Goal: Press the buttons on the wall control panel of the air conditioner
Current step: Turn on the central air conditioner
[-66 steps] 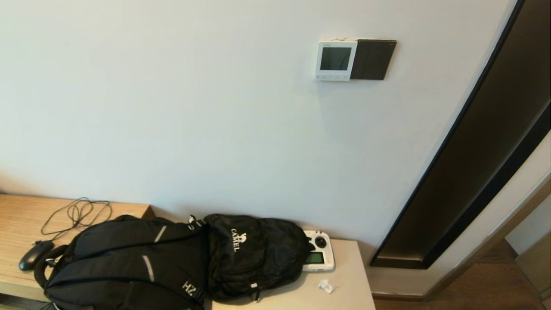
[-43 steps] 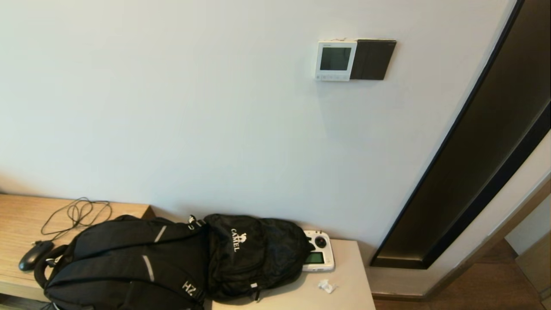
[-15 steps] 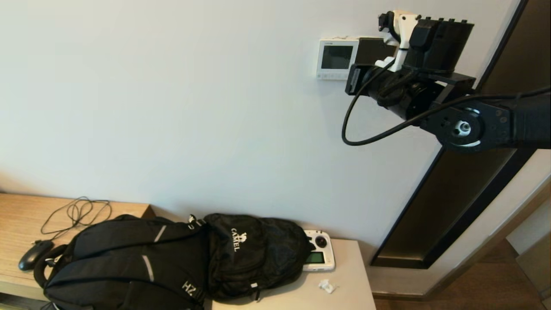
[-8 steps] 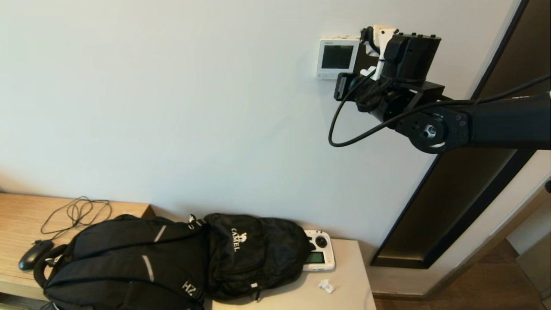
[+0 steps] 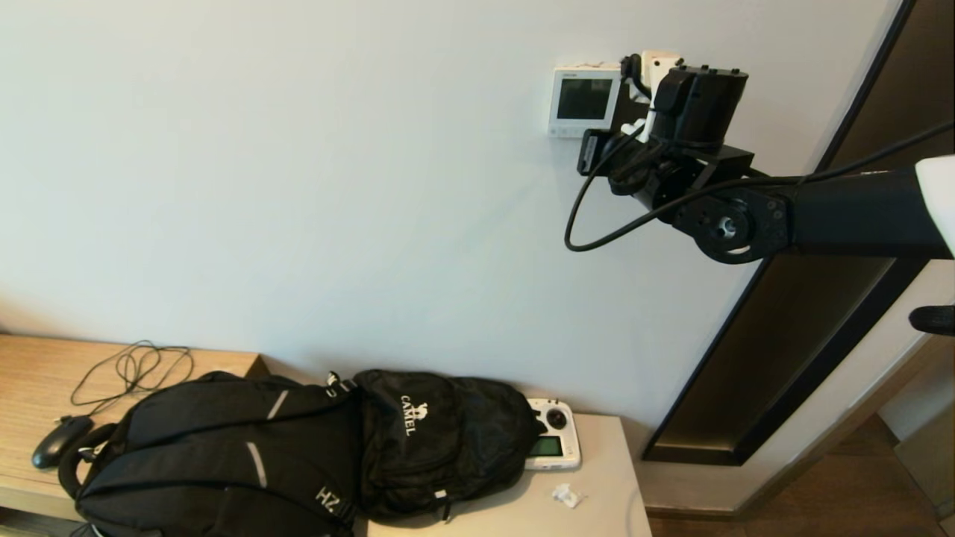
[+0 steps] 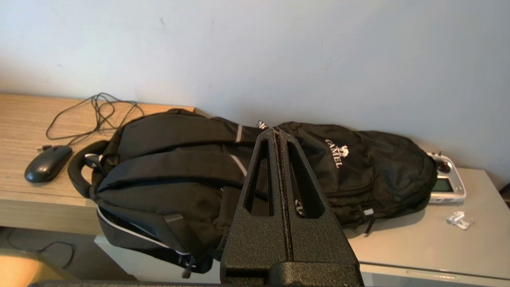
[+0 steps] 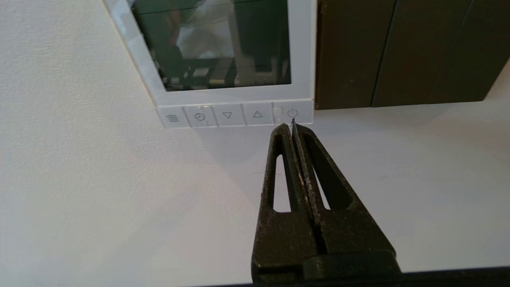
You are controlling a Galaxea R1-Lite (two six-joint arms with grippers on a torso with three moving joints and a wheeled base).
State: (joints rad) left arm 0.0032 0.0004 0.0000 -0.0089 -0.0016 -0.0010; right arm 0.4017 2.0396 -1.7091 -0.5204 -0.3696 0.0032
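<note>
Right gripper (image 7: 292, 126): brought up to the wall since a second ago, fingers pressed together, tip just below the power button (image 7: 292, 113) of the control panel (image 5: 584, 101), high above the bench's right end (image 5: 597, 477); pressing is judged imminent. Left gripper (image 6: 277, 133): closed, parked short of the backpack (image 6: 191, 159).

Bare wall (image 7: 119, 199) below the buttons (image 7: 235, 115); black plate (image 7: 398, 52) flush against the panel's (image 7: 303, 48) right edge.
</note>
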